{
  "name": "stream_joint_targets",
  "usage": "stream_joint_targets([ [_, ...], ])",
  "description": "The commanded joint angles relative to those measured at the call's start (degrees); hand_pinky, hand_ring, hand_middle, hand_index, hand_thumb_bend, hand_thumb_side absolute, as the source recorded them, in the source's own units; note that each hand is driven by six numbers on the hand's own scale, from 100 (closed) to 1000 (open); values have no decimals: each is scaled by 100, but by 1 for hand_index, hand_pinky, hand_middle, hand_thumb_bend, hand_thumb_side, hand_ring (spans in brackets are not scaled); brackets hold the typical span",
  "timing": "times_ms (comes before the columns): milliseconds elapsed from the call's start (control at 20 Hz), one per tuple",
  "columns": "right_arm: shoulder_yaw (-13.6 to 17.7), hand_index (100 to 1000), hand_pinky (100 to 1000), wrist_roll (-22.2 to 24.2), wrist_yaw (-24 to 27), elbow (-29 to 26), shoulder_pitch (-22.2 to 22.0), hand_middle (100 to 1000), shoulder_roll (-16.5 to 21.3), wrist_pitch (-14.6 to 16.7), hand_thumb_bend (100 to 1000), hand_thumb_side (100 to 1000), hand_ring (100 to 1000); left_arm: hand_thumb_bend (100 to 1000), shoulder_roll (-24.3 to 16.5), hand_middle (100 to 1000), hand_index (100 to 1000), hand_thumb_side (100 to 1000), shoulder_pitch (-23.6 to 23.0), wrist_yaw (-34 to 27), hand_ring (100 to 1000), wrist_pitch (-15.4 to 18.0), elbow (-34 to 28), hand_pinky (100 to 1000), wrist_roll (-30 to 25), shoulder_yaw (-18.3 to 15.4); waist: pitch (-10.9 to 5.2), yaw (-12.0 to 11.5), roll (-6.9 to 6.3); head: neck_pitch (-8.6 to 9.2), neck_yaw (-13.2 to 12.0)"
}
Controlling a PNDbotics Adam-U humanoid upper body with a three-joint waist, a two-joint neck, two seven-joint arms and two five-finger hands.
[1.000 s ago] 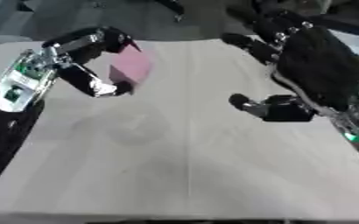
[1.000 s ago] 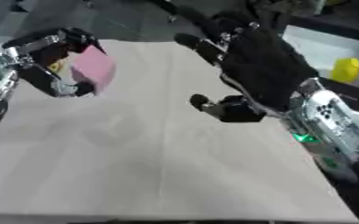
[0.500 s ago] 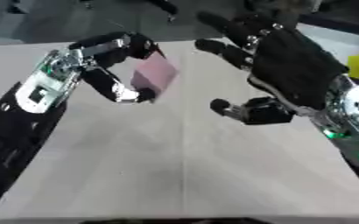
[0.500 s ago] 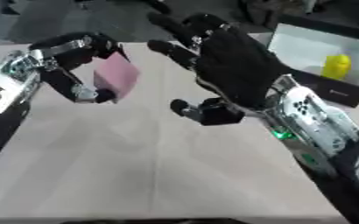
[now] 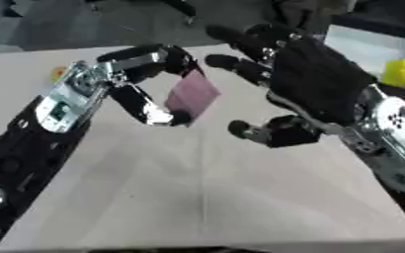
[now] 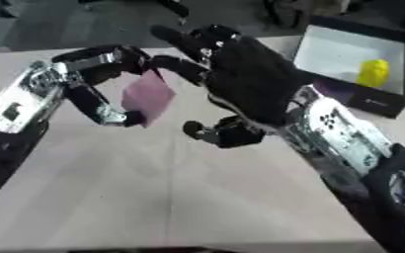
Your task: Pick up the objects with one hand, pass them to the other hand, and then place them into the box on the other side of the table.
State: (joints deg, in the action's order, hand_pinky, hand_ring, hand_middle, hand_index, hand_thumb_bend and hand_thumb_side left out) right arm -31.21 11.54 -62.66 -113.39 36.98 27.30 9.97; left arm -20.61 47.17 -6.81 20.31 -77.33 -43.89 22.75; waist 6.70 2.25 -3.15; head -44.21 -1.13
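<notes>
While the left robot hand (image 5: 145, 84) is pinching a pink cube (image 5: 191, 95) above the table (image 5: 240, 197), the right robot hand (image 6: 240, 81) is hovering just beside it, fingers spread and holding nothing. Behind, a yellow thing (image 6: 375, 72) is lying in the box (image 6: 348, 49).

Evenly and fairly brightly lit, apparently from overhead. Soft throughout, with motion smear on the left hand (image 5: 145, 84). Faint, diffuse shadows on the pale table (image 5: 240, 197). Mild glare inside the box (image 6: 344, 52), washing its floor near white. Dark and murky beyond the far edge; no obvious edge distortion.
</notes>
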Motion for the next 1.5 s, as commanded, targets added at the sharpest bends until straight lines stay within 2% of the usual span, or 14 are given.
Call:
stream_joint_targets([
  [50,5,923,827,99,95,-120,117,1000,-16,27,489,302,802,100,12,488,590,207,175,12,526,864,-171,673,-808,57,-71,2,1,9,-23],
  [550,-83,913,825,495,311,-120,113,1000,-54,77,513,268,807,100,164,489,592,211,226,9,527,890,-410,673,-808,378,-72,28,-21,9,-40],
  [950,-101,880,841,817,371,-120,89,1000,-48,32,485,247,828,100,190,490,594,212,188,95,528,935,-516,673,-808,542,-70,48,-44,9,-16],
  [1150,-101,774,855,929,350,-120,78,1000,-45,20,402,224,837,100,197,492,596,215,168,119,530,963,-535,673,-808,590,-68,62,-53,9,-11],
  [1200,-97,708,852,938,342,-120,75,1000,-46,13,373,224,834,100,199,492,597,216,165,114,531,971,-540,673,-808,589,-69,64,-54,9,-8],
  [1250,-93,600,846,930,335,-120,74,1000,-46,6,331,224,826,100,202,495,599,218,162,107,532,976,-544,673,-808,587,-69,65,-55,9,-6],
  [1350,-76,491,831,814,324,-120,72,1000,-48,-13,309,237,812,100,203,498,603,221,155,99,534,984,-548,674,-808,587,-68,71,-55,9,-2],
  [1400,-73,479,828,735,327,-120,67,1000,-48,-26,308,241,809,100,200,498,603,222,152,101,534,991,-548,674,-808,588,-68,73,-55,9,-2],
  [1450,-71,385,811,640,348,-120,61,1000,-51,-42,303,265,793,100,197,501,606,229,149,104,537,1002,-548,675,-808,588,-67,75,-56,9,0],
  [1500,-71,364,803,542,383,-120,55,1000,-50,-63,331,278,789,100,193,506,612,233,146,104,538,1016,-547,675,-808,582,-66,75,-55,9,4],
])
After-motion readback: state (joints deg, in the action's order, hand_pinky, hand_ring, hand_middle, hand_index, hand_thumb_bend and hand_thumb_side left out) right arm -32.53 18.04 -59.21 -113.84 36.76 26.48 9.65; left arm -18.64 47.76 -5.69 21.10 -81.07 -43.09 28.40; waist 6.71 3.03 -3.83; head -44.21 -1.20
